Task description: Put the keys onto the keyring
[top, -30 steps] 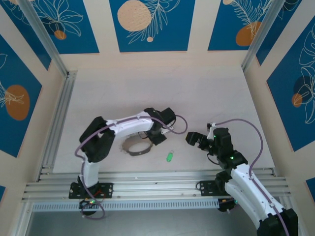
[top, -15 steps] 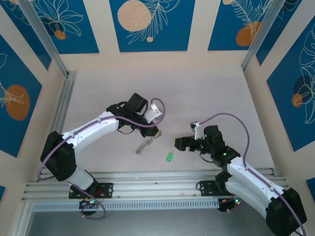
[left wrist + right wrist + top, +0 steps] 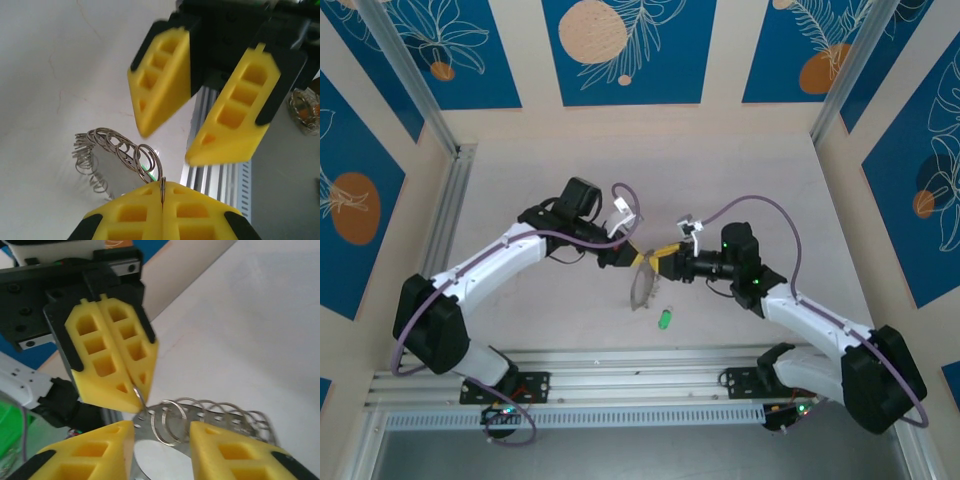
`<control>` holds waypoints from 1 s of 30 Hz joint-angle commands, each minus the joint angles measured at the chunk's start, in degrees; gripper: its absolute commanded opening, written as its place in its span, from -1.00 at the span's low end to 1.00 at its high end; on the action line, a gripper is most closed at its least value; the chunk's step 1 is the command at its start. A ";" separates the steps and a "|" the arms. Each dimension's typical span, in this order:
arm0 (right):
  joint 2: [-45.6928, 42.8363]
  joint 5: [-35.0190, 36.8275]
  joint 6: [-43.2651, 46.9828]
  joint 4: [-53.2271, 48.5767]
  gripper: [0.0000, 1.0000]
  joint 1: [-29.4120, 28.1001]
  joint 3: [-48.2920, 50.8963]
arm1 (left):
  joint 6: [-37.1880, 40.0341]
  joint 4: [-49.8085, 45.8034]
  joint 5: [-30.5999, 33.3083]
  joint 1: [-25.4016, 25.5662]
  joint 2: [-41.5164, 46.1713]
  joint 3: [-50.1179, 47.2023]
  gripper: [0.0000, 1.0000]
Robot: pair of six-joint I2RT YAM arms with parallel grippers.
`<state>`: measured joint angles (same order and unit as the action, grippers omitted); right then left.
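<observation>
Two grippers now meet over the middle of the table (image 3: 740,190) in the top view, where a second ago they were well apart: the left gripper (image 3: 632,256) has lifted the keyring (image 3: 642,285) off the surface, and the right gripper (image 3: 665,265) has swung in from its own side to face it. The keyring hangs between and just below them. The green key (image 3: 663,319) lies on the table just below the loop, where it lay before, untouched. So the loop looks to be mid-way through a handover or a two-handed hold, and threading has not begun. From the left wrist, that gripper's own fingers (image 3: 150,220) are pressed together, pinching one of the silvery split rings (image 3: 125,150) at the loop's edge, while the opposite jaws stand apart and blurred. From the right wrist, its fingers (image 3: 235,455) sit partly spread on either side of the ring fringe, narrower than a second ago; I cannot tell whether they touch it yet.
</observation>
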<state>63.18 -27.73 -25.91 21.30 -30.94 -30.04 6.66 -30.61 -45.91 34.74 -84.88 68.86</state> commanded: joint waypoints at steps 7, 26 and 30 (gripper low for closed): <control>4.37 -5.81 2.21 3.74 -0.45 -3.81 -4.65 | 0.31 6.50 -8.52 -1.96 2.07 -2.85 -1.00; 1.58 -8.26 3.79 -1.79 0.00 -1.76 -5.46 | -3.23 12.29 -10.08 -4.68 2.59 -7.11 -1.00; -0.94 -9.35 5.61 -5.87 -0.06 -0.53 -6.12 | -3.79 13.19 -10.58 -5.04 2.70 -7.48 -1.00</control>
<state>63.90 -32.86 -22.11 18.37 -31.94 -34.26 3.11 -21.34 -55.09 30.50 -82.94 61.76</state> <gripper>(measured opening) 0.482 0.042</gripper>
